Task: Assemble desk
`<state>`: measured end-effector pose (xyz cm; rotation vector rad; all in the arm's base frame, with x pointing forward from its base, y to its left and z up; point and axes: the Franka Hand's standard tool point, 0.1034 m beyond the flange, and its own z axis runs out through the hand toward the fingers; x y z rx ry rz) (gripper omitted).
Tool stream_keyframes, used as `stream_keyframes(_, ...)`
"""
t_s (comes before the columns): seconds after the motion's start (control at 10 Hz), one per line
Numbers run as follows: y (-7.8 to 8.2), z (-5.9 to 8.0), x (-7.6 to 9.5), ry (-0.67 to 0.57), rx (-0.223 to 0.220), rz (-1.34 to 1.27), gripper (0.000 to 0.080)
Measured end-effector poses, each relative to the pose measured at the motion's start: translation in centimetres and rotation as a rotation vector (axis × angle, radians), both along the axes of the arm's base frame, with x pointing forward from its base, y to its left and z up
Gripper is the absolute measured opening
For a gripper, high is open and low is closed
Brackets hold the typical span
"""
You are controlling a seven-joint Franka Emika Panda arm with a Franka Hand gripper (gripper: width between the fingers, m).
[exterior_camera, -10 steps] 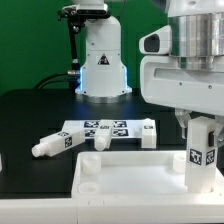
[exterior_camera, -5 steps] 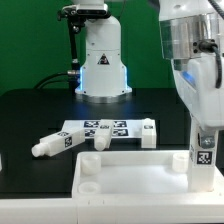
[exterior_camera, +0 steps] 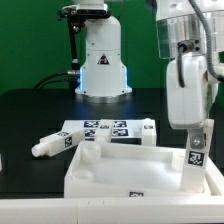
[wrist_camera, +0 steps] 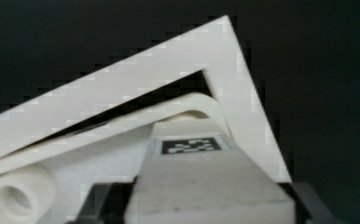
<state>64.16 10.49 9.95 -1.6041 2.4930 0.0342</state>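
Note:
The white rimmed tabletop (exterior_camera: pixel 120 178) lies at the front of the black table, its front wall with a tag showing. My gripper (exterior_camera: pixel 194 128) is shut on an upright white leg (exterior_camera: pixel 197 160), which stands in the tabletop's corner at the exterior view's right. In the wrist view the tagged leg (wrist_camera: pixel 198 172) runs between the dark fingers (wrist_camera: pixel 102 206) of the gripper (wrist_camera: pixel 203 212) down to the tabletop's corner rim (wrist_camera: pixel 221 70). A round socket (wrist_camera: pixel 13 198) shows beside it. Whether the leg is seated in a socket is hidden.
The marker board (exterior_camera: pixel 105 128) lies behind the tabletop. A loose leg (exterior_camera: pixel 55 143) lies at the exterior view's left, another (exterior_camera: pixel 149 132) at the board's right end. The robot base (exterior_camera: pixel 103 62) stands at the back.
The gripper has turned in place with the leg. The tabletop has shifted left and tipped, so its front wall now shows.

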Motion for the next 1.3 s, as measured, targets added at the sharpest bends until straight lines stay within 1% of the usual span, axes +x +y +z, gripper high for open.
stream_keyframes(0.3, 0.1, -0.1, -0.1, 0.000, -0.003, 0.013, 0.0290)
stream_keyframes(0.4, 0.1, -0.1, -0.1, 0.001, -0.004, 0.014, 0.0509)
stream_keyframes(0.5, 0.1, -0.1, -0.1, 0.000, -0.005, 0.027, 0.0509)
stream_keyframes(0.6, 0.2, 0.6, 0.0, -0.010, -0.008, 0.092, 0.0620)
stream_keyframes(0.7, 0.3, 2.0, 0.1, -0.024, -0.002, 0.125, 0.0644)
stream_keyframes(0.8, 0.5, 3.1, 0.1, -0.031, 0.006, 0.131, 0.0644)
stream_keyframes(1.0, 0.4, 2.4, 0.0, -0.024, 0.003, 0.132, 0.0648)
stream_keyframes(1.3, 0.5, 2.4, 0.0, -0.028, -0.002, 0.168, 0.0649)
